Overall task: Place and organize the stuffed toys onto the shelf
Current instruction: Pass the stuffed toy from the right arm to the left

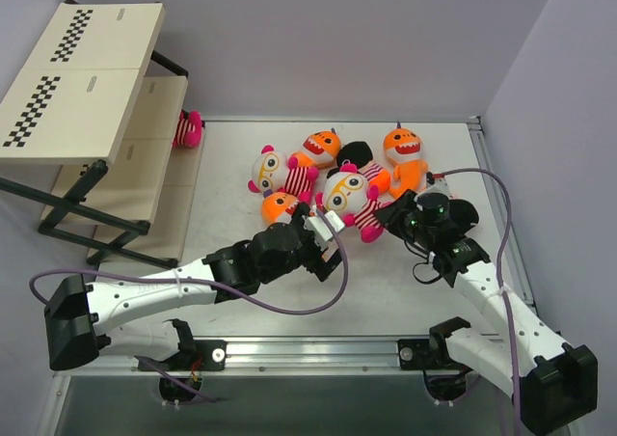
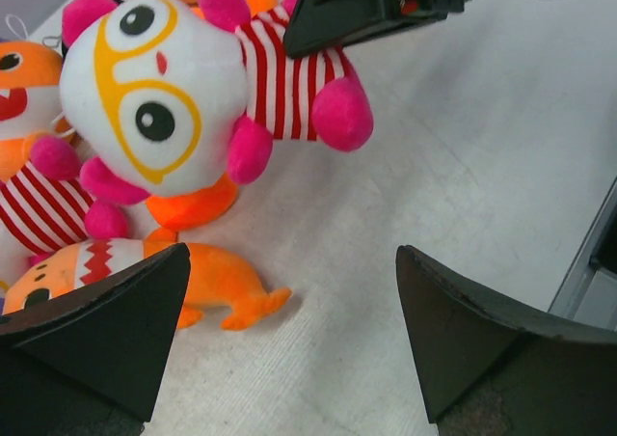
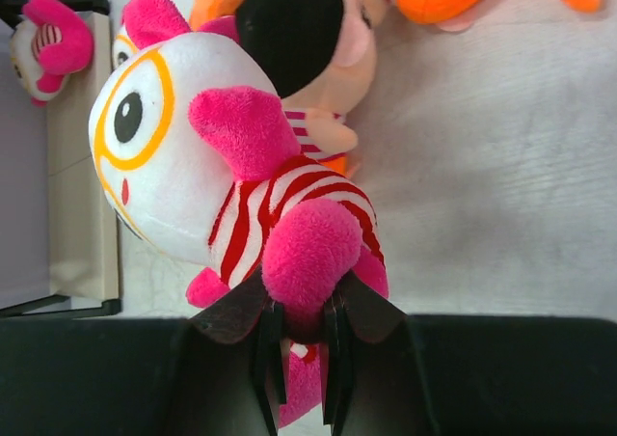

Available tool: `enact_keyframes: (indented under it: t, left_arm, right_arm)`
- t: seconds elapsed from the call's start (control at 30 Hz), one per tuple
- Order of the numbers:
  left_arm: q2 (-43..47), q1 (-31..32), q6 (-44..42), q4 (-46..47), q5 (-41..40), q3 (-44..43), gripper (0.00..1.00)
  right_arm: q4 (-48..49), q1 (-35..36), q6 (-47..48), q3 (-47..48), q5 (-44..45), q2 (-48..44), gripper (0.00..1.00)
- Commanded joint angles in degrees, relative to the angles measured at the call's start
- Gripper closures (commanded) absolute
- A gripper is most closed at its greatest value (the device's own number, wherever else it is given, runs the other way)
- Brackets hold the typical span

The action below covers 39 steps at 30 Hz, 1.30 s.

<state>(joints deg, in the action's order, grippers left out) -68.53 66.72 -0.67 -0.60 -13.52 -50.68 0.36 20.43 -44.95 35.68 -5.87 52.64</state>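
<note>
White counter (image 1: pixel 241 291) bears most stuffed toys (image 1: pixel 328 171) heaped at centre, with one pink toy (image 1: pixel 188 128) on the shelf (image 1: pixel 87 79) at ten o'clock, so most work remains; right gripper (image 3: pixel 304 335) jaws pinch the leg of a striped doll (image 3: pixel 193 156), left gripper (image 2: pixel 292 262) jaws gape above an orange shark (image 2: pixel 207 282).

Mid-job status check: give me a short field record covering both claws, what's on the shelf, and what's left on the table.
left claw: open, empty, over the table beside an orange shark
right claw: shut on the pink foot of a striped doll
shelf: one pink toy visible on a lower board
cluster: at least six toys bunched mid-table, including the held doll
not yet shelved: everything in the cluster
</note>
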Motion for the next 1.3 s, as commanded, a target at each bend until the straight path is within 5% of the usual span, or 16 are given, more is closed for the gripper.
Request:
enact_keyframes:
  t: [0.0,0.37,0.83,1.27]
  left_arm:
    - [-0.9,1.0,-1.7,10.1,-2.6,-1.5,0.04]
    - [-6.0,2.5,-7.9,17.6,-1.1,0.6,0.04]
    - [-11.9,4.0,-17.3,27.5,-11.2,1.4,0.04]
    - [-16.6,4.1,-20.4,28.1,-13.1,0.2,0.00]
  right_arm:
    - [8.0,3.7,-2.5,2.6,1.2,0.6,1.00]
    - [12.7,9.0,-2.5,3.9,3.1,2.6,1.00]
    - [13.1,11.3,-1.3,6.0,3.0,3.3,1.00]
    - [13.7,12.0,-1.9,6.2,2.4,3.7,1.00]
